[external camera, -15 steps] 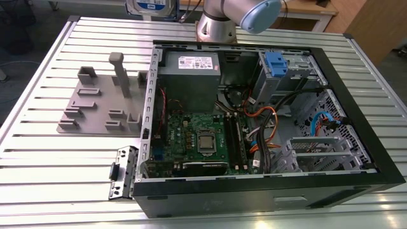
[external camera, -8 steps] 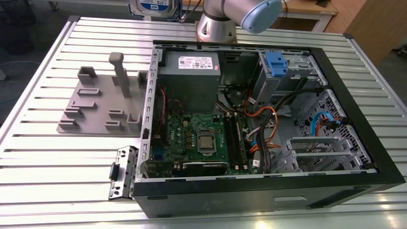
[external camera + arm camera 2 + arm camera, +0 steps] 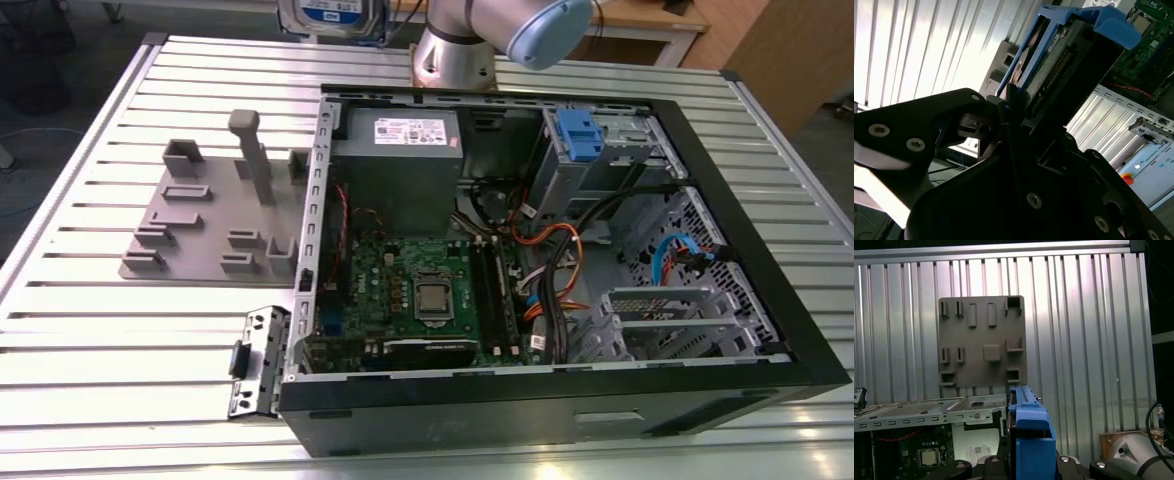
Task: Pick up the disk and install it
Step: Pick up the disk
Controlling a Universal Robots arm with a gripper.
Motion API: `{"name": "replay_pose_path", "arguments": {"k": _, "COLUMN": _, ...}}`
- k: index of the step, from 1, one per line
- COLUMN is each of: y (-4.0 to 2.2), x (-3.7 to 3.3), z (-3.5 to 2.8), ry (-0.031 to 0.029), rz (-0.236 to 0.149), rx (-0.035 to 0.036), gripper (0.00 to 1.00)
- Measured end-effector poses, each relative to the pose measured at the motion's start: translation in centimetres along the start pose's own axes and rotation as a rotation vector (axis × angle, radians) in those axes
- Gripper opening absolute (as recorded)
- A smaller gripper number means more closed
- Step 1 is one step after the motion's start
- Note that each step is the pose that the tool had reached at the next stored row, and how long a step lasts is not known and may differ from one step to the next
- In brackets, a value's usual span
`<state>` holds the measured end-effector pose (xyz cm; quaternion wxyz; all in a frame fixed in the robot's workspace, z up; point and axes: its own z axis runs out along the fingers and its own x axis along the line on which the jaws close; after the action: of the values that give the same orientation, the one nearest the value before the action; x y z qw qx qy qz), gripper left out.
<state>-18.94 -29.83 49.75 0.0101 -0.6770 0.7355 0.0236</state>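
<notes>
Gripper (image 3: 1015, 107): black body with screw heads in foreground, jaws clamped on near end of disk (image 3: 1056, 62). Disk seen edge-on and tilted; blue bracket (image 3: 1109, 22) runs along its rim and caps far end; row of connector pins on dark side. Behind: ribbed metal table (image 3: 919, 45), grey plate (image 3: 1003, 56) lying on it, green circuit board (image 3: 1149, 35) past disk's far end. Pale box (image 3: 1154, 167) with red button (image 3: 1127, 176) beside gripper body.

The disk (image 3: 332, 18) is cut off (exterior view's top edge).
</notes>
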Motion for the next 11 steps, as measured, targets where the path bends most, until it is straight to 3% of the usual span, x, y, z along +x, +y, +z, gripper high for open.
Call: {"name": "replay_pose_path", "arguments": {"k": 11, "y": -0.89, "x": 0.42, "z": -0.03, "ry": -0.0001, "rz": 0.000, "rx": 0.0000, "gripper": 0.36}}
